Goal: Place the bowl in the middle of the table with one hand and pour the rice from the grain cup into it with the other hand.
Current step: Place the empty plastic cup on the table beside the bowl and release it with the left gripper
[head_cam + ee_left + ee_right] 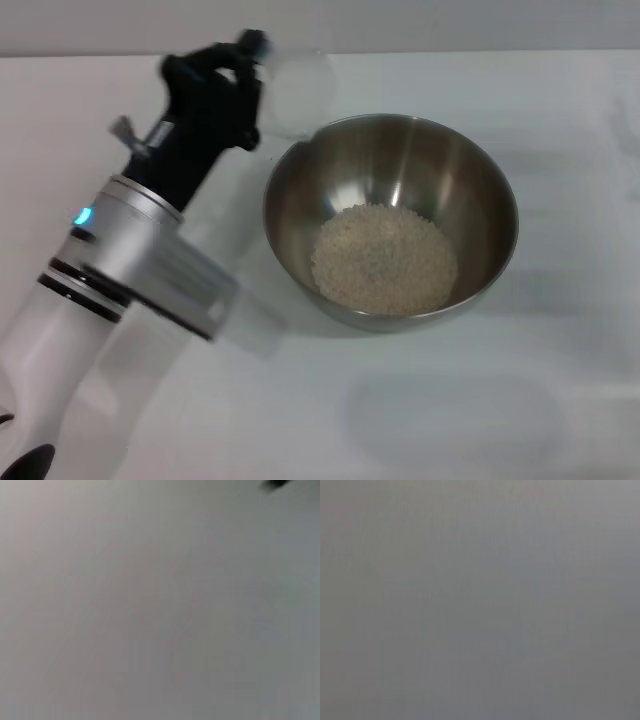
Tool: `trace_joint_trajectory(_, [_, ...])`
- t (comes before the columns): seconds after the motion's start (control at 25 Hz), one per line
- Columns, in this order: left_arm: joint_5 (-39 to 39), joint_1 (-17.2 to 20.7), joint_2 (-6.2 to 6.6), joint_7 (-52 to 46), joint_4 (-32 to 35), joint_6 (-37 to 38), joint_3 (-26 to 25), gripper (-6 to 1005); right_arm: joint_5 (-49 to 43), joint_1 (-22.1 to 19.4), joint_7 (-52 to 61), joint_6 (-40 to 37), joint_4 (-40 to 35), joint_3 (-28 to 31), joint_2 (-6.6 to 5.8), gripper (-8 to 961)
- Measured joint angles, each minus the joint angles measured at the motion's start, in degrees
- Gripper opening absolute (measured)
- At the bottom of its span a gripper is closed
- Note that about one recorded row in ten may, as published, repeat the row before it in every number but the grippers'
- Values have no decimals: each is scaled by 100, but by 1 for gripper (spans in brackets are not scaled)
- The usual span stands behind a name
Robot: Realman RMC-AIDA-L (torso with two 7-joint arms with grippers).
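So the bowl point(391, 221) sits mid tabletop point(560, 400) with the rice point(384, 259) heaped inside. My left hand point(240, 75) is pinching the grain cup point(295, 92), held just past the bowl's far left rim. Both wrist views show nothing but grey, and my right hand isn't visible.

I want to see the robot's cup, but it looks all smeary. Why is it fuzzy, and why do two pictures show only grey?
In the head view the left gripper and grain cup are smeared by motion blur, while the bowl and rice look sharper, with glare on the bowl's inner wall. The left wrist view is blank grey apart from a dark corner blur; the right wrist view is featureless grey.
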Motion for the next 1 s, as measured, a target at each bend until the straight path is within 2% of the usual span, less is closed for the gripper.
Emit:
trace_joint_trajectory(0.08, [0,0,0,0,0,0,0,108,1,-6,0,0,0,-1,4,827])
trace_joint_trajectory(0.12, [-631,-2,-1,-1144,86,-216,-5,109,1,-6,0,0,0,-1,4,827])
trace_joint_trajectory(0.2, [-1144,-23,0,-2047,224,-393,-10,110,3,-11,0,0,0,-2,13,827])
trace_joint_trajectory(0.4, [-1822,-39,4,-3405,412,-768,-48,115,4,-13,0,0,0,-2,20,827])
trace_joint_trajectory(0.52, [-1953,-41,7,-4319,534,-1288,-330,117,1,-13,0,-5,0,-2,20,827])
trace_joint_trajectory(0.68, [-1977,-44,4,-4866,608,-1756,-530,121,-12,-17,0,-22,0,-2,22,826])
trace_joint_trajectory(1.0, [-2023,-34,0,-5003,637,-2215,-657,127,-32,-22,0,-29,0,-2,28,826])
